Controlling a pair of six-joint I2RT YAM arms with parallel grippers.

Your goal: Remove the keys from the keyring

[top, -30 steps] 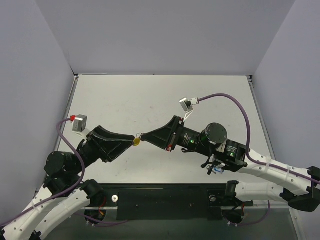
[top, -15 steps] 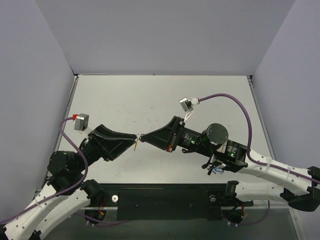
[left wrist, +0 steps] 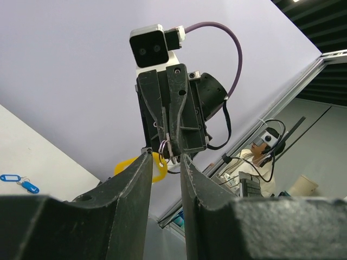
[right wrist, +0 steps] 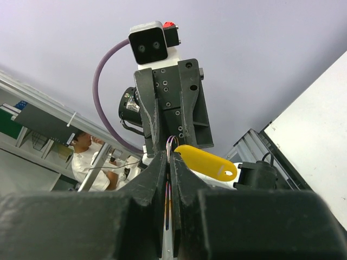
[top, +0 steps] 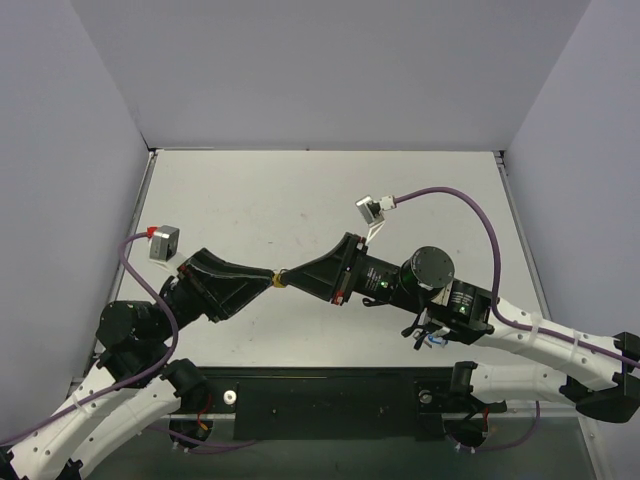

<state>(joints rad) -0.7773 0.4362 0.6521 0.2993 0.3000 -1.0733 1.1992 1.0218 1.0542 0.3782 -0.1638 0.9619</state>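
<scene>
Mid-air, left tool [top: 268,277] faces right tool [top: 286,273] pinching keyring [left wrist: 165,148].

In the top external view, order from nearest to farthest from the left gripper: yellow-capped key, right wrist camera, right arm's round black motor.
1. yellow-capped key, at the left gripper fingertips.
2. right wrist camera, farther back, rightward.
3. round black motor, far right.
</scene>
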